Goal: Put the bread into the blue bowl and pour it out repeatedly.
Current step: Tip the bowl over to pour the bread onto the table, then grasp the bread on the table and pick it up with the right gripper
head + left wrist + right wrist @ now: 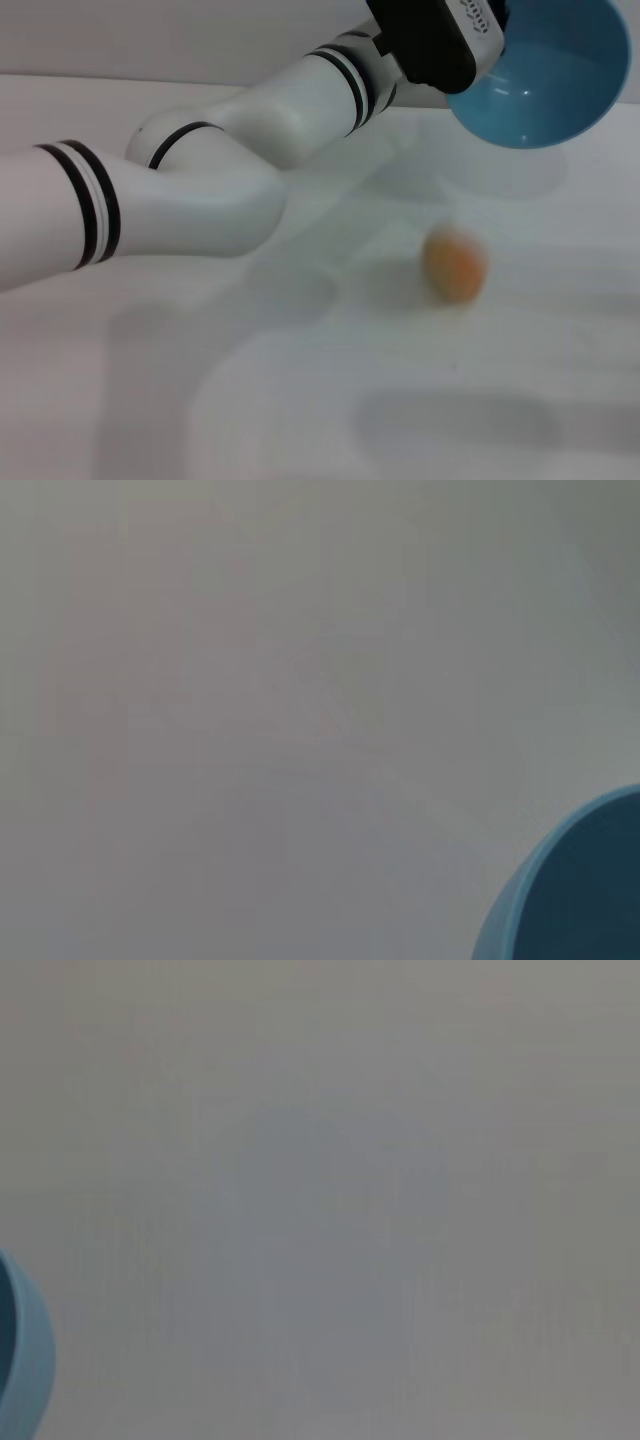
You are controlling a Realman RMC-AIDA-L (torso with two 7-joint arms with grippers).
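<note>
Tipping over the worktop, the blue bowl is being held high, mouth facing the camera, by the left gripper; its fingers are shut on the bowl. The bread is tumbling below it. The bowl should probably be righted nearby before reloading.

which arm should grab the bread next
Probably the right. The left gripper is busy holding the blue bowl tipped up above the table, with the bread tumbling below it. The right arm is not in the head view.
</note>
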